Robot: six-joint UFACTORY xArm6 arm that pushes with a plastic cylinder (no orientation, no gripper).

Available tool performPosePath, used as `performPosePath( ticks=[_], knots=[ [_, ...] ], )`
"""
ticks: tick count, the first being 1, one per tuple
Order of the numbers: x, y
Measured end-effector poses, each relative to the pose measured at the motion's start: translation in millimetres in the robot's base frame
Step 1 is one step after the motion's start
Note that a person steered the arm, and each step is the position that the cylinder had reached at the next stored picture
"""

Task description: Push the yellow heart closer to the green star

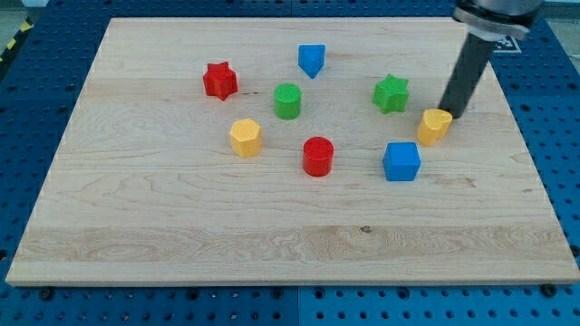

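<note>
The yellow heart (434, 126) lies on the wooden board at the view's right. The green star (391, 93) lies up and to the left of it, a short gap apart. My tip (450, 113) stands just to the right of the yellow heart's upper edge, touching or nearly touching it. The rod rises from there toward the view's top right.
A blue cube (401, 161) lies just below and left of the yellow heart. A red cylinder (318, 156), a yellow hexagon (245, 138), a green cylinder (287, 100), a red star (219, 81) and a blue wedge-shaped block (312, 61) lie further left. The board's right edge (530, 163) is close.
</note>
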State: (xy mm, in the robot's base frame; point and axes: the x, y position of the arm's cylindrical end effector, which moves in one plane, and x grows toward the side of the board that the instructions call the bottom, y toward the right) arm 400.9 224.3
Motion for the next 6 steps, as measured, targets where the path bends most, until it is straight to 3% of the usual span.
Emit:
performPosePath(
  ticks=[2, 6],
  knots=[
    [36.2, 9.4],
    [50.3, -61.6]
  ],
)
